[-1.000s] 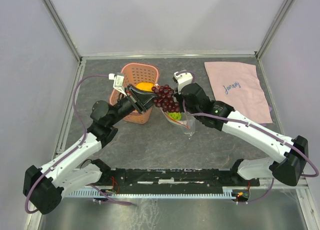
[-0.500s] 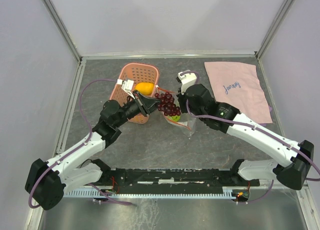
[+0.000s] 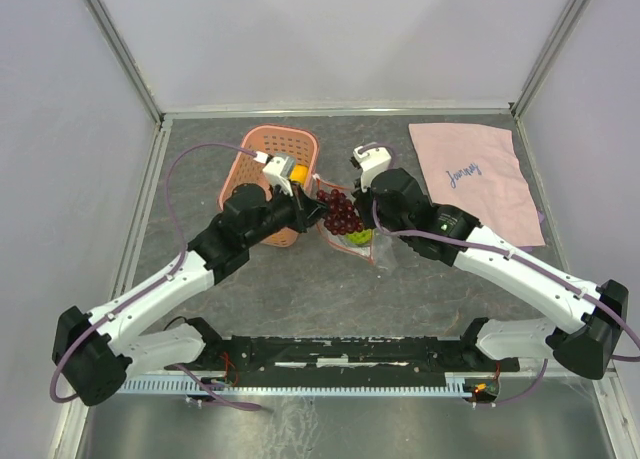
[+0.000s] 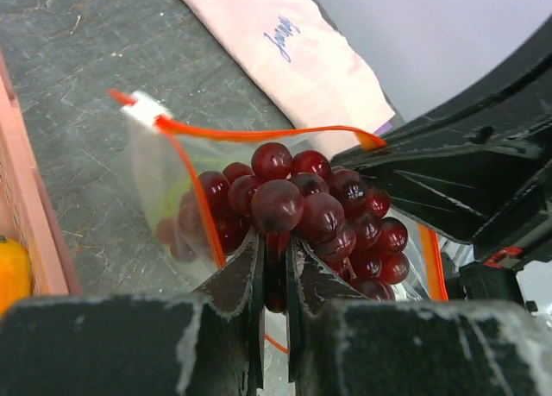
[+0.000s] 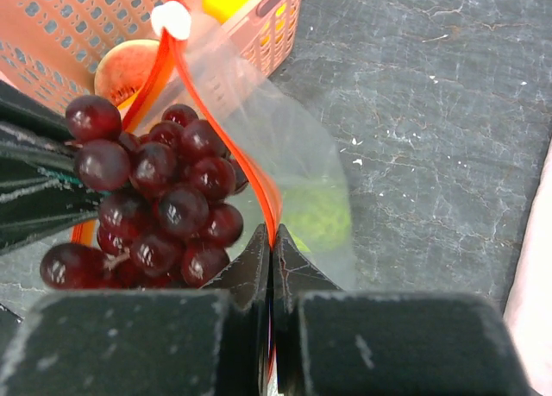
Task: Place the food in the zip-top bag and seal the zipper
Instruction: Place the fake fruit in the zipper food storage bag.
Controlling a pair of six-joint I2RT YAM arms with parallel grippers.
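Top external | left gripper [image 3: 316,206], clamped on grapes [image 3: 343,217], had swung right off the basket [image 3: 262,139] to the bag [image 3: 372,251] mouth | right gripper [image 5: 272,241] pinched zipper [image 5: 244,170], holding the mouth open | grapes between lips, unreleased; drop looked next.

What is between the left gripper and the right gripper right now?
The dark grape bunch, clamped by the left gripper, at the open mouth of the zip-top bag the right gripper pinches; clearest in the top view.
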